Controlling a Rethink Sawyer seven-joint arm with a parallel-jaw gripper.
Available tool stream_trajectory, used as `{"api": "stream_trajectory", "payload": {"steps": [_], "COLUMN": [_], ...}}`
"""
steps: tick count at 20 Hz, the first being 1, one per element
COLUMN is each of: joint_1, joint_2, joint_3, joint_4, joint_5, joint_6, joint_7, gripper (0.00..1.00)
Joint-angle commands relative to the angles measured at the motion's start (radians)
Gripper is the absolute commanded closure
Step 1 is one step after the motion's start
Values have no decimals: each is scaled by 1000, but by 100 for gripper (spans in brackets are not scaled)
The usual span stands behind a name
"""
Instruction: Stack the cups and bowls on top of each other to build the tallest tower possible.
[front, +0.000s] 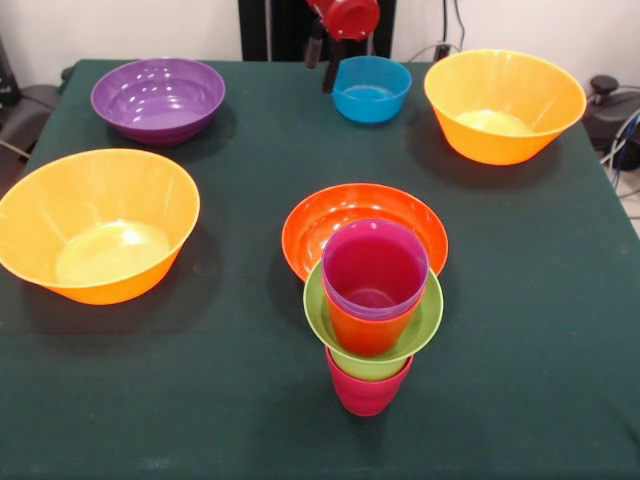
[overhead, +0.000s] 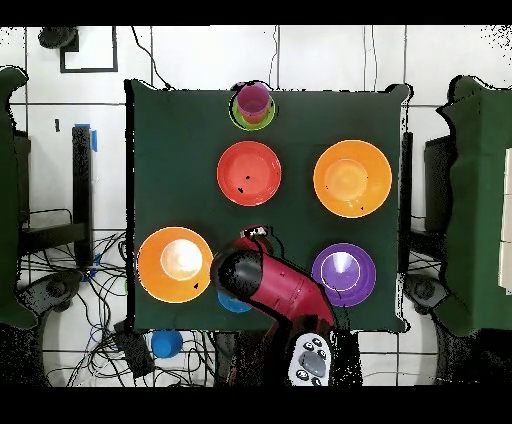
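Note:
The tower stands near the table's front edge: a crimson cup (front: 366, 392) at the bottom, a small lime green bowl (front: 425, 322) on it, an orange-red cup (front: 365, 333) in that bowl, and a purple cup (front: 375, 268) nested on top. From overhead the tower (overhead: 254, 104) shows at the far edge. Just behind it sits the red-orange bowl (front: 318, 222) (overhead: 249, 173), touching or nearly touching. The gripper (front: 323, 62) (overhead: 256, 235) hangs at the far side, beside the blue bowl (front: 371, 88), far from the tower and holding nothing that I can see.
Two large orange bowls (front: 98, 225) (front: 505, 105) sit at the left and the back right. A purple bowl (front: 158, 97) is at the back left. Overhead, the red arm (overhead: 275, 288) covers most of the blue bowl (overhead: 233, 302).

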Motion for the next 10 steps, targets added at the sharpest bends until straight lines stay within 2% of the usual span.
{"api": "stream_trajectory", "payload": {"steps": [1, 5, 7, 10], "joint_1": [-22, -48, -110, -187], "joint_2": [49, 38, 18, -34], "joint_3": [151, 159, 208, 270], "joint_4": [82, 48, 27, 12], "joint_5": [-90, -187, -283, -386], "joint_6": [-76, -58, -44, 21], "joint_7": [37, -58, -154, -241], "gripper": [0, 0, 0, 0]}}
